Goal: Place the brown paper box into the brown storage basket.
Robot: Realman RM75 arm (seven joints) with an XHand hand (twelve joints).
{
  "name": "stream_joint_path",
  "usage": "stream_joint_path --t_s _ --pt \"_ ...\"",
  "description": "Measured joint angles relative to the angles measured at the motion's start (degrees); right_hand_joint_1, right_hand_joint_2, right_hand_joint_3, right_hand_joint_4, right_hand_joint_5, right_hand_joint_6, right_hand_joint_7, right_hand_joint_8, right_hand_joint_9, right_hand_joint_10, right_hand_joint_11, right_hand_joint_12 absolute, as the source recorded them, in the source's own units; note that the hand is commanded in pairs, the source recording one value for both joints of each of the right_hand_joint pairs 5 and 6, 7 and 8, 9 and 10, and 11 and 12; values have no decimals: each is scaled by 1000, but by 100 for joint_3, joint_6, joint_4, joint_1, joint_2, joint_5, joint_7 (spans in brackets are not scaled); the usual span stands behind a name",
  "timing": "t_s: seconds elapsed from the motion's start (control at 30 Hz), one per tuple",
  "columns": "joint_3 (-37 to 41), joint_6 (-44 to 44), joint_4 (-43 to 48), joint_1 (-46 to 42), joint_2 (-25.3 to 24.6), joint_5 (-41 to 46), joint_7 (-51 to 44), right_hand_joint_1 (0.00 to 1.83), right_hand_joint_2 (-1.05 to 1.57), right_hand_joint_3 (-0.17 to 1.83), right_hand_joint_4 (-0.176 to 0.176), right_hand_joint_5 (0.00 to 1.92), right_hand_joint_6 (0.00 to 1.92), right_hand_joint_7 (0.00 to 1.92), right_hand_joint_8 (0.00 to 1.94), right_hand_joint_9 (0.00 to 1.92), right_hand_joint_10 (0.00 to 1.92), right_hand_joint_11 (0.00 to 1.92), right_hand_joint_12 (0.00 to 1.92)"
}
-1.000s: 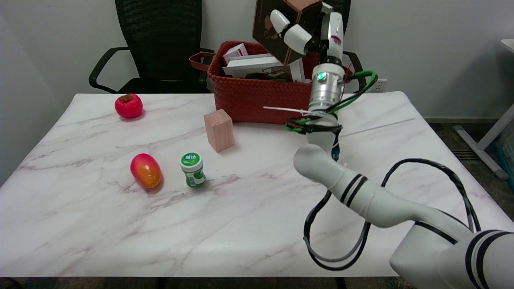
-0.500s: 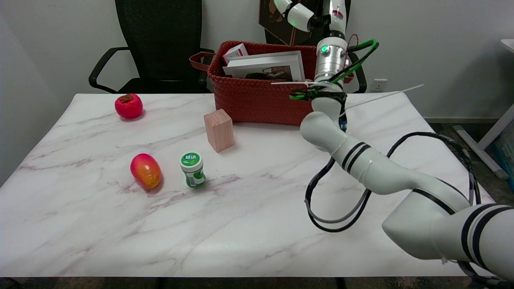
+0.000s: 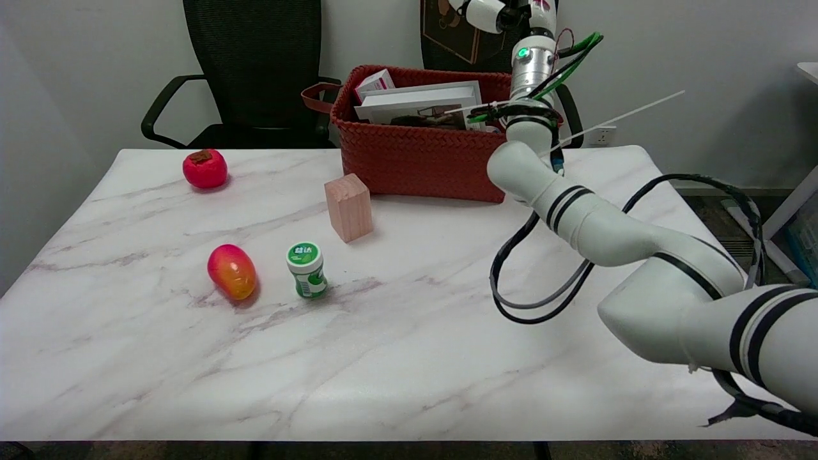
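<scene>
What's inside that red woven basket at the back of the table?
The basket holds a flat white box, a smaller white and pink box and something dark below them. Its wall hides the bottom. The brown box is in the air, gripped by the right hand.

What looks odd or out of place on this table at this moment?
Nothing is spilled or damaged. The wooden block stands turned askew, and a long white cable tie sticks out sideways from the right arm.

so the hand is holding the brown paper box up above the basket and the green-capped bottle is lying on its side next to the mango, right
Not quite. The head view shows the small green-capped bottle standing upright beside the red-yellow mango, not on its side. The rest holds: the right hand holds the brown paper box above the brown woven storage basket.
</scene>
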Motion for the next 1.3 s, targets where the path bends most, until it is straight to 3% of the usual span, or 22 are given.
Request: stream_joint_path --t_s 0.6,1.3 --pt "-24 -549 -1553 765 -13 -469 -103 997 911 297 0 1402 1402 1548 1548 1294 1294 1047 1047" --pt "3 -981 -2166 1046 -23 -641 -648 876 986 189 0 1400 1400 1541 1541 1260 1260 977 977"
